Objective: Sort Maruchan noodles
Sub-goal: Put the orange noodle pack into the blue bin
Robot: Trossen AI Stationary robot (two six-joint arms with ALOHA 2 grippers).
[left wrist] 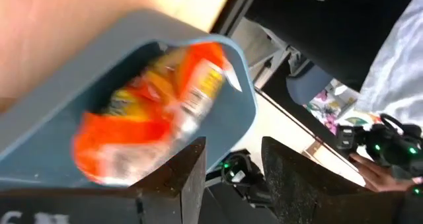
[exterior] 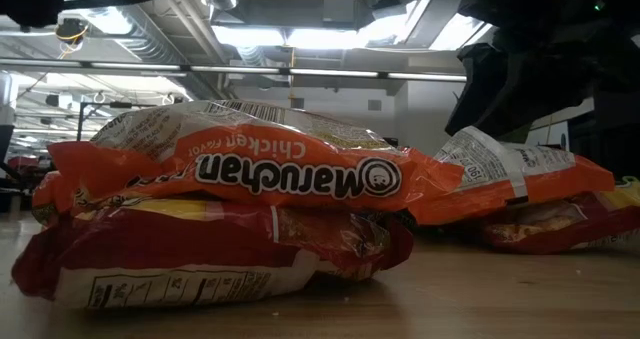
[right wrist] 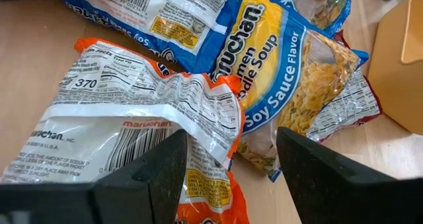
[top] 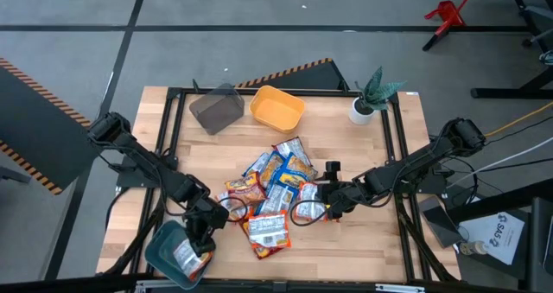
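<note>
My left gripper (top: 200, 239) hangs over the teal bin (top: 166, 251) at the table's near left corner, fingers apart, nothing between them. In the left wrist view my fingers (left wrist: 173, 174) frame the bin's rim (left wrist: 241, 112) with a clear gap. One orange-red Maruchan packet (left wrist: 149, 128) already lies inside the bin, blurred, yellow and white print showing; in the high view it shows as a packet (top: 187, 258) against the bin's right wall.

My right gripper (top: 331, 200) sits low at the right edge of the noodle pile (top: 272, 189) in the middle of the wooden table (top: 363, 241), fingers apart, not closed on anything. Right wrist view: the fingers (right wrist: 162, 168) straddle an orange packet lying back side up (right wrist: 139, 125), white nutrition panel and barcode facing me. Just beyond it a blue-yellow Soy Sauce packet (right wrist: 281, 85) overlaps a red-edged packet (right wrist: 350, 102). More blue and orange packets (right wrist: 152, 16) lie farther back.

Low view: an orange Chicken Flavor packet (exterior: 260, 174) rests upside down on top of a red packet (exterior: 200, 249), both near the camera; another orange packet (exterior: 510, 179) lies behind to the right. A dark arm part (exterior: 540, 49) comes in from above on the right; can't tell which arm.

Grey bin (top: 217, 108) and yellow bin (top: 276, 108) stand side by side at the far edge, grey one left. Small potted plant (top: 367, 98) at far right.
</note>
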